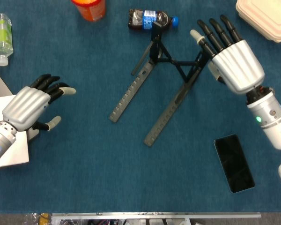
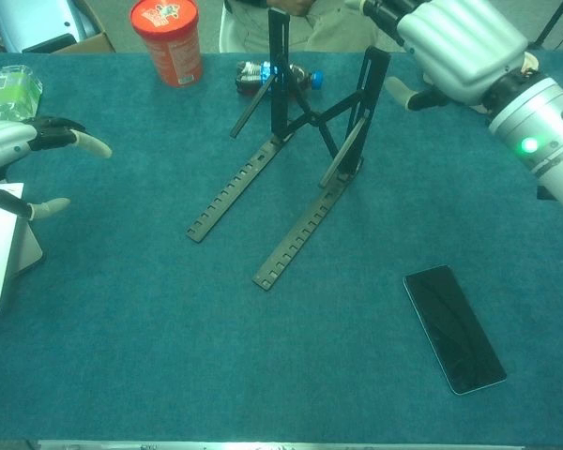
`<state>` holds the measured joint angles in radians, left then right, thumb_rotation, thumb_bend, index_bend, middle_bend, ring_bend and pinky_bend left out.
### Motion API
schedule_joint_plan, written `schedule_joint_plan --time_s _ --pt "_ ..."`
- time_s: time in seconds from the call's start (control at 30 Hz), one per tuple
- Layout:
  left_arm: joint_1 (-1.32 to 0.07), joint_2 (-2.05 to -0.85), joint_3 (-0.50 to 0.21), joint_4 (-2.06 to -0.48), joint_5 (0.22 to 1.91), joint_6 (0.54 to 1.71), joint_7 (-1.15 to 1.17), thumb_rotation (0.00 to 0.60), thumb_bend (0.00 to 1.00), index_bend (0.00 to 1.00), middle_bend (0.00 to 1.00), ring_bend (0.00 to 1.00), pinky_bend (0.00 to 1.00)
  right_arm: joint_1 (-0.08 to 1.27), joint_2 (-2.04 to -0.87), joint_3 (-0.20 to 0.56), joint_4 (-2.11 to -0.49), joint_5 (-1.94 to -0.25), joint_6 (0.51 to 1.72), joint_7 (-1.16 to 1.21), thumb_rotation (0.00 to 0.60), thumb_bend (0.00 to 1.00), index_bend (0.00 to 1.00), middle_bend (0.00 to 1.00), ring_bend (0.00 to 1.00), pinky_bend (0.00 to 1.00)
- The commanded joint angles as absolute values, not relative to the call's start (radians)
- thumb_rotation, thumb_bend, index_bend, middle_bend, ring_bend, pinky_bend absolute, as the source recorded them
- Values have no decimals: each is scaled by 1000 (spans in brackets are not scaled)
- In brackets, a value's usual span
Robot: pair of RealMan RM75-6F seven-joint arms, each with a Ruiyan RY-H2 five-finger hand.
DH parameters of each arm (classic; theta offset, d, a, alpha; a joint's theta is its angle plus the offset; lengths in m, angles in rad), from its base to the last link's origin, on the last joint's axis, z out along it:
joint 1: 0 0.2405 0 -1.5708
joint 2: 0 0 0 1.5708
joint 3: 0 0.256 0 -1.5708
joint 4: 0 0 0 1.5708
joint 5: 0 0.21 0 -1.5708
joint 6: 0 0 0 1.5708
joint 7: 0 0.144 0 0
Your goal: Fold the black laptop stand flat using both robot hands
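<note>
While the stand sits mid-table on the blue cloth, it is not yet flat — its two notched rails lie on the cloth, running toward the near left, and its uprights rise at the far end, joined by a cross brace. Just beside the right upright hangs the right hand, fingers spread and straight, grasping nothing; whether it touches the upright I cannot tell. Well off to the left, the left hand hovers with fingers loosely curved and apart — also empty. Behind the stand lies a cola bottle, with an orange tub further left. A phone lies near the right forearm.
</note>
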<state>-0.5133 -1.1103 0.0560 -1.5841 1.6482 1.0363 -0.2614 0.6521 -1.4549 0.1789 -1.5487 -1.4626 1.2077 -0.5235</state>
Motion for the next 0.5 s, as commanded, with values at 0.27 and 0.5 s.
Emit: schedule_joint_plan --time_s 0.27,0.5 --pt "-510 -1096 63 -1591 1635 1045 -262 600 358 193 173 63 26 626 -1361 135 -1695 -1576 1250 -395 600 384 0 0 0 0" --pt "-501 -1076 66 -1604 1625 1058 -254 600 358 193 173 63 26 634 -1318 98 -1782 -1663 1238 -256 600 383 0 0 0 0"
